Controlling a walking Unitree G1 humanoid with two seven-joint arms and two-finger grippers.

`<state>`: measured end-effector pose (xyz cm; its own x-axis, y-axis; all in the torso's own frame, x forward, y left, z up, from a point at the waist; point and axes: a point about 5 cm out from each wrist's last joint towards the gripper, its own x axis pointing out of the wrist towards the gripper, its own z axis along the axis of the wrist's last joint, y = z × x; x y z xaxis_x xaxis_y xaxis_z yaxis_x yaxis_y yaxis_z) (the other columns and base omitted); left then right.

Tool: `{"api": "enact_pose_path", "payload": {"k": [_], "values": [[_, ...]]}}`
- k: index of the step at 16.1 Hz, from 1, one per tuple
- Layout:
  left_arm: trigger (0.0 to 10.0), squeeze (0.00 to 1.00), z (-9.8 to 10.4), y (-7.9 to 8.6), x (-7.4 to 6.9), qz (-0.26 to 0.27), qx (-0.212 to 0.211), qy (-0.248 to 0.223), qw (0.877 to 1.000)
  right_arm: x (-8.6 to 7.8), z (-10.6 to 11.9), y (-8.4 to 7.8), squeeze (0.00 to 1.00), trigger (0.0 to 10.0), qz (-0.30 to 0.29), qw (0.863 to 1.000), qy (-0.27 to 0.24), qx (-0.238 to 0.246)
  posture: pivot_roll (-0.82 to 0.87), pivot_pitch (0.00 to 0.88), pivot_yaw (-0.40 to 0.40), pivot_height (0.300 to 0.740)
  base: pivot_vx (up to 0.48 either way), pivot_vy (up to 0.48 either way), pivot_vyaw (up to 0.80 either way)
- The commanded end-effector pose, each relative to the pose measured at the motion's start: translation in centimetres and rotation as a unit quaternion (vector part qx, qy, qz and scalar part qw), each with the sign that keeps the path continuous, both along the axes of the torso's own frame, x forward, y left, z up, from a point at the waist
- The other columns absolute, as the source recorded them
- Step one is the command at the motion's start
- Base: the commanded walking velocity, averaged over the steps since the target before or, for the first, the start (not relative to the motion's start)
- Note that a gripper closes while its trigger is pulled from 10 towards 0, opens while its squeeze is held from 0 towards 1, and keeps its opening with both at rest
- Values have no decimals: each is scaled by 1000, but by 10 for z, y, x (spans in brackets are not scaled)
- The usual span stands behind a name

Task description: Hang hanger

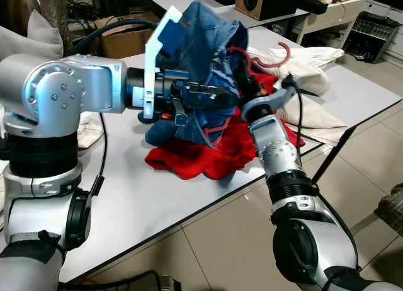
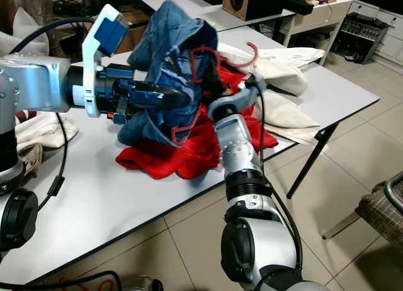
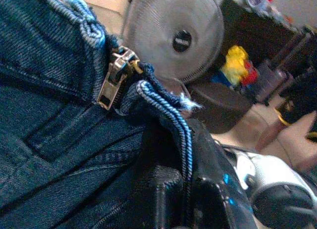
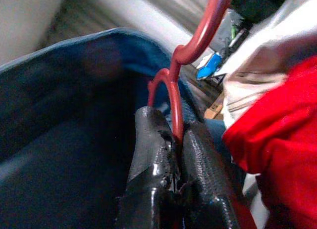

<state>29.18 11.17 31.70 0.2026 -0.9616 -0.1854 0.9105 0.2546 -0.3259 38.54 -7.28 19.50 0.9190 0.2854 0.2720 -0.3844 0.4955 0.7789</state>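
My left gripper (image 1: 211, 94) is shut on a blue denim garment (image 1: 204, 36) and holds it up over the white table (image 1: 151, 196). The zip (image 3: 116, 75) and frayed denim hem lie over one black finger (image 3: 198, 184). A red wire hanger (image 2: 200, 55) sits inside the denim, with its hook (image 2: 252, 50) sticking out to the right. Reaching up from below, my right gripper (image 1: 247, 82) is shut on the hanger's wire (image 4: 174, 110) just under the hook (image 4: 210, 21). Beneath both lies a red cloth (image 1: 211, 154).
White cloths (image 1: 312, 74) lie on the table's right part, another white cloth (image 1: 88, 130) at its left edge. A second table (image 1: 277, 17) with a speaker (image 1: 252, 0) stands behind. The table's black leg (image 1: 330, 155) slants to the tiled floor (image 1: 371, 146).
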Motion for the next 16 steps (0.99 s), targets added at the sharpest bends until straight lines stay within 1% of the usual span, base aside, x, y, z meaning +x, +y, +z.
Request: {"api": "enact_pose_path", "payload": {"k": [1,2,3,4,5,6,7,8,9,10,11,12,13,14,15,16], "values": [[0,0,7,3,3,12,-27,-11,999,-7,15,36,0,10000,36,998,-34,-32,20,0,35,740,0,0,0],[0,0,15,6,6,22,-52,-11,998,-12,12,42,0,10000,52,991,-55,-108,18,0,36,740,0,0,0],[0,0,30,10,5,26,-76,-21,997,-20,3,50,0,10000,86,977,-69,-183,18,0,36,740,0,0,0],[0,0,36,11,5,28,-84,-26,996,-22,-1,53,0,10000,100,970,-70,-208,18,0,36,740,0,0,0],[0,0,42,14,6,43,-91,-40,994,-27,-5,56,0,10000,118,962,-71,-234,14,0,36,740,0,0,0],[0,0,60,25,16,113,-97,-101,984,-41,-15,63,0,10000,176,937,-74,-292,9,0,34,740,0,0,0],[118,0,66,31,20,142,-89,-126,978,-46,-19,64,0,10000,197,925,-73,-318,6,0,35,740,0,0,0],[0,0,70,37,25,174,-69,-158,969,-52,-23,63,0,10000,217,911,-73,-342,3,0,33,740,0,0,0],[1686,0,76,49,36,226,-33,-207,951,-61,-25,60,0,10000,244,896,-72,-365,3,0,33,740,0,0,0],[1098,0,77,57,43,256,-1,-236,937,-66,-24,57,0,10000,259,891,-67,-366,1,0,31,740,0,0,0],[1333,0,72,73,54,293,71,-276,913,-74,-14,47,0,10000,267,892,-80,-355,-1,0,32,740,0,0,0],[1255,0,68,76,55,291,81,-274,913,-74,-9,43,0,10000,259,897,-89,-348,-1,0,32,740,0,0,0],[1098,0,59,74,54,273,78,-251,925,-72,3,35,0,10000,229,913,-105,-320,-11,0,39,740,0,0,0],[1020,0,47,67,45,230,80,-232,942,-68,13,25,0,10000,190,935,-110,-278,-18,0,42,740,0,0,0],[941,0,41,64,43,207,87,-229,947,-65,17,20,0,10000,172,945,-104,-257,-18,0,41,740,0,0,0],[745,0,31,60,38,174,98,-223,954,-61,23,8,0,10000,139,962,-95,-215,-18,0,40,740,0,0,0]]}}
